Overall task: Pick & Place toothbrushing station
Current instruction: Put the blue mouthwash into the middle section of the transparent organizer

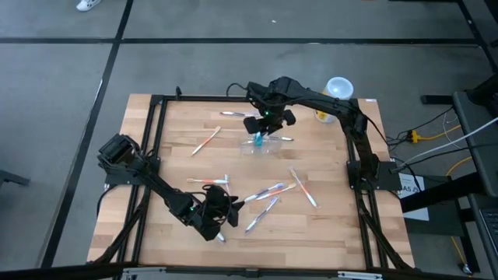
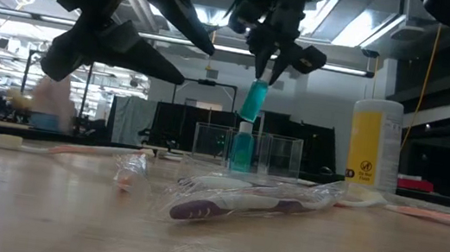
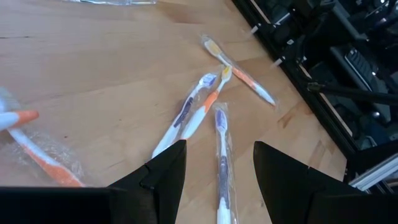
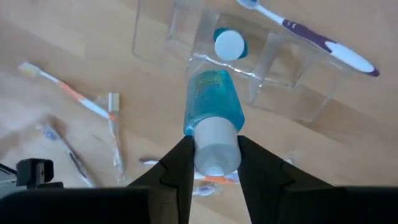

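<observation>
High view shows the toothbrushing station (image 1: 259, 145), a clear plastic holder, standing on the wooden surface (image 1: 156, 163) toward its far side, with the right hand (image 1: 263, 124) directly above it. That hand is closed on the white cap of a small blue bottle (image 4: 210, 102), which hangs cap-up over the station; a second blue bottle with a white cap (image 4: 229, 45) already stands in one compartment, so the filling looks begun but far from finished. A purple-handled toothbrush (image 4: 323, 42) lies just beside the holder, and several wrapped toothbrushes (image 1: 272, 192) are scattered across the middle of the surface, apparently still to be loaded. The left hand (image 1: 220, 211) hovers low near the front edge, its fingers spread apart and empty, above a wrapped brush (image 3: 222, 163). A yellow canister (image 2: 374, 146) stands at the far right corner. By my judgement, the held bottle must next be lowered into a free compartment.
</observation>
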Robot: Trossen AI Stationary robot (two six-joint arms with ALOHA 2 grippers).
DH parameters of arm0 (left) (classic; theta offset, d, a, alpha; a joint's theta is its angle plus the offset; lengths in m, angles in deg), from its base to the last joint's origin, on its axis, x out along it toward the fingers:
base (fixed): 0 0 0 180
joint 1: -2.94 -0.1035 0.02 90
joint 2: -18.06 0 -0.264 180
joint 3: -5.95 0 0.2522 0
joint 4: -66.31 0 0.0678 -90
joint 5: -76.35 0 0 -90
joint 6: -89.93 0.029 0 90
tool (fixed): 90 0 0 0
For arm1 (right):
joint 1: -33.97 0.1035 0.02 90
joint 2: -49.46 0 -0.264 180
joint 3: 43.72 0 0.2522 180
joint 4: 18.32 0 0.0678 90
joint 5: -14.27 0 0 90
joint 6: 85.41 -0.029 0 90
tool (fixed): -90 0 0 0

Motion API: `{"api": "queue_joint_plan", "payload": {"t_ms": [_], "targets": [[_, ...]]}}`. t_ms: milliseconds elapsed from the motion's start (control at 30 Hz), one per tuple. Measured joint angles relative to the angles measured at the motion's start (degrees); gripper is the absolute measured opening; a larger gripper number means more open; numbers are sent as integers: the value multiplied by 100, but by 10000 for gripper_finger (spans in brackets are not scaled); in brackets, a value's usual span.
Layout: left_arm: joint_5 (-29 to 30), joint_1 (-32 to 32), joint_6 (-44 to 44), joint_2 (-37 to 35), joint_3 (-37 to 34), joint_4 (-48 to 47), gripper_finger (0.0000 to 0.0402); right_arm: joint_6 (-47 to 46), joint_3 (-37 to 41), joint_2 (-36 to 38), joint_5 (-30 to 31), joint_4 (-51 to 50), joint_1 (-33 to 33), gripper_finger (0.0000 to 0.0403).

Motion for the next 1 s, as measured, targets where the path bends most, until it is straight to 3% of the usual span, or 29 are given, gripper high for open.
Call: {"api": "queue_joint_plan", "payload": {"t_ms": [1000], "targets": [[28, -1, -110, -1, 0, 22, 182, -243, 1077, -8, -39, 602, -211, 109]]}}
